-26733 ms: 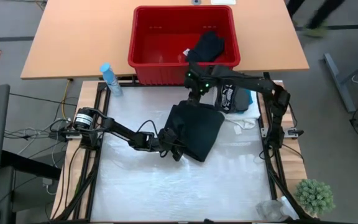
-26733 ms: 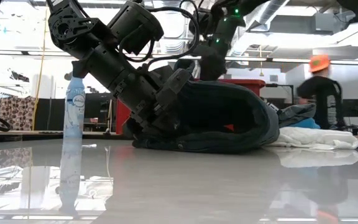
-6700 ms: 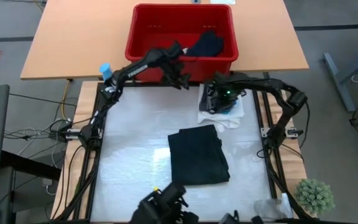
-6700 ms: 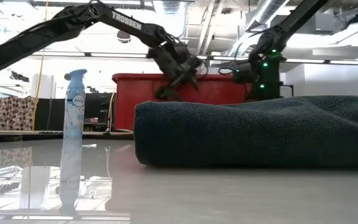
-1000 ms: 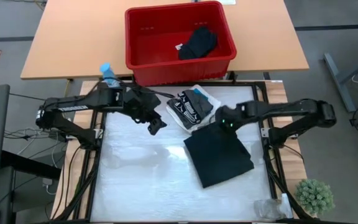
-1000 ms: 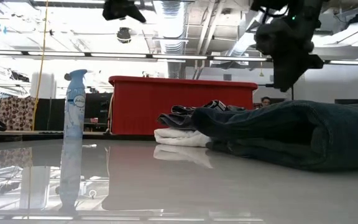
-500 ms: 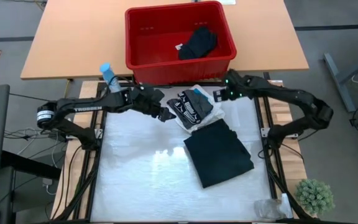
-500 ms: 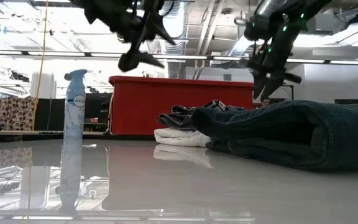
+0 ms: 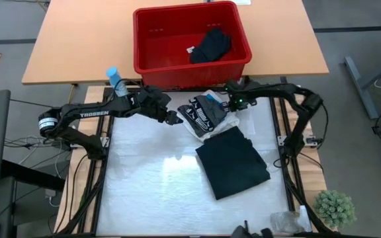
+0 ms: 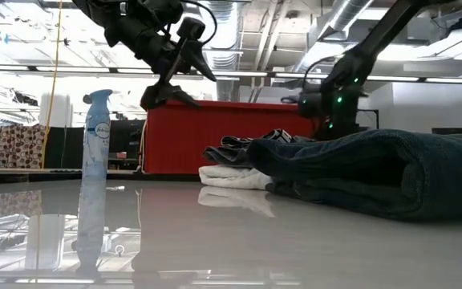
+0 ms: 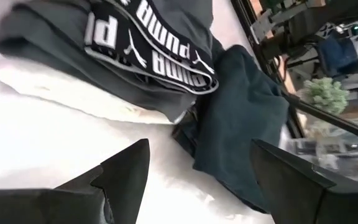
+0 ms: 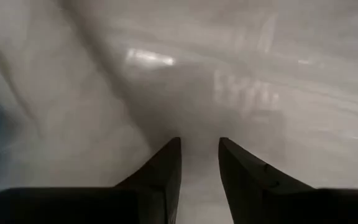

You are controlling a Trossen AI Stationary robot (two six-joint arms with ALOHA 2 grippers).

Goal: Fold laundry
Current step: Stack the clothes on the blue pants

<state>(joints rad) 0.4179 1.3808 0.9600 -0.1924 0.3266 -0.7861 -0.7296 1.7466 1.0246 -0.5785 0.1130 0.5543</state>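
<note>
A small pile of laundry lies at the table's far middle. In it a dark grey garment [image 9: 204,114] with a lettered black waistband [image 11: 148,62] rests on a white garment [image 11: 61,93], with a teal piece [image 9: 210,99] at the pile's far side. A folded dark garment [image 9: 233,162] lies flat to the near right of the pile. A black garment [image 9: 213,45] sits in the red basket [image 9: 151,39]. My left gripper [image 9: 170,119] hangs open above the table just left of the pile, slanting toward it. My right gripper [image 9: 232,104] points down at the pile's right edge, slightly open, with nothing between its fingers [image 12: 166,165].
A blue-capped spray bottle [image 9: 116,82] stands at the table's far left corner. The red basket sits on a wooden table beyond the far edge. A small green plant [image 9: 336,206] stands off the near right corner. The table's near and left parts show bare white surface.
My left gripper has come down and gone toward the pile's left side, rolling as it went, and it stays open. My right gripper has left the folded dark garment, gone toward the far edge and sunk beside the pile's right edge. The garments have not moved.
</note>
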